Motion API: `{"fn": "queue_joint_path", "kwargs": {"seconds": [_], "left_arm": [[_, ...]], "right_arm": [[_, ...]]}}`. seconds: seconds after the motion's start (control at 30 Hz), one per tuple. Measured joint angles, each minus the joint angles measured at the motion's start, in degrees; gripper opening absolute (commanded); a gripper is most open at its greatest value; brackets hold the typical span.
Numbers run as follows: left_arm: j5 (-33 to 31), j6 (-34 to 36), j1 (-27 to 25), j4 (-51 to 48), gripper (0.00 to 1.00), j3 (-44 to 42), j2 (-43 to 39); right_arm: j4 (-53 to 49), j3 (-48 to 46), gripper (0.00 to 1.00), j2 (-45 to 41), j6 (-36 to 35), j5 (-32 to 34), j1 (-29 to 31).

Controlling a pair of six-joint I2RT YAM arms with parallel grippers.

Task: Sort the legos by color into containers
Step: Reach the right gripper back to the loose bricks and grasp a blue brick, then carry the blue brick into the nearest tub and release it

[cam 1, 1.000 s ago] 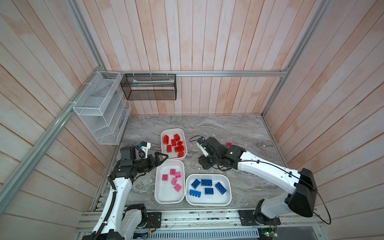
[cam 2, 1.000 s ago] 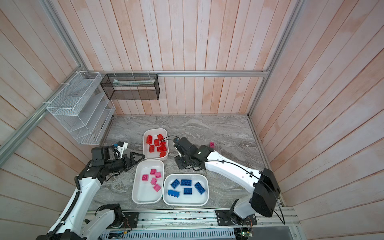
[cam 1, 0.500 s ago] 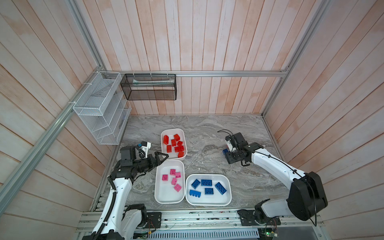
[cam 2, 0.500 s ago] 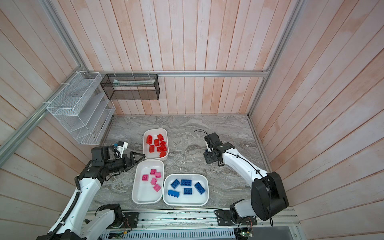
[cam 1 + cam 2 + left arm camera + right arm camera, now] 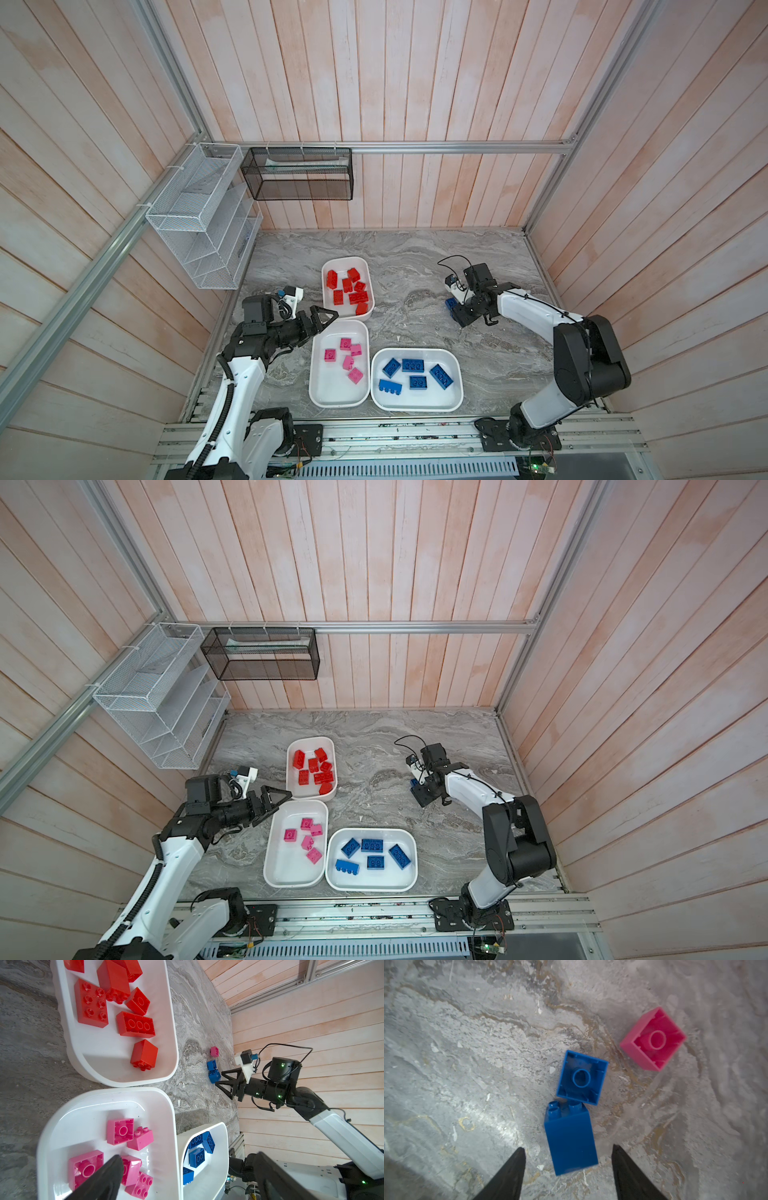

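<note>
While right hand [image 5: 568, 1159] gapes astride blue brick [image 5: 571, 1140] | pink brick [image 5: 653, 1040] near | left hand [image 5: 322, 318] apart

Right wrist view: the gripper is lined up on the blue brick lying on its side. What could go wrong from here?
1. The blue brick on its side touches the upside-down blue brick with its studs; closing the open right gripper may nudge or drag that neighbour.
2. The brick lies slightly askew between the fingertips, so it may twist or slip.
3. The loose pink brick sits nearby and may be bumped.
</note>
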Motion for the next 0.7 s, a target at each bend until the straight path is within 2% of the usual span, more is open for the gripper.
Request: {"fn": "queue_joint_path", "kwargs": {"seconds": [0.07,0.2,0.33,0.53,0.7], "left_arm": [[0.00,0.00,0.00,0.02,1.00,0.00,-0.20],[0.00,0.02,0.00,0.04,1.00,0.00,-0.48],[-0.02,0.02,0.00,0.02,1.00,0.00,-0.48],[-0.02,0.02,0.00,-0.07,1.00,0.04,-0.48],[-0.02,0.04,-0.11,-0.07,1.00,0.48,-0.09]], "right_arm": [[0.24,0.00,0.56,1.38,-0.70,-0.98,-0.28],[0.52,0.50,0.36,3.65,-1.84,-2.60,-1.66],[0.50,1.42,0.21,3.85,-2.56,-3.72,-2.34],[-1.88,2.58,0.20,-1.16,-0.74,-5.22,-0.59],[-4.50,2.60,0.20,-13.25,2.47,-7.28,7.06]]}}
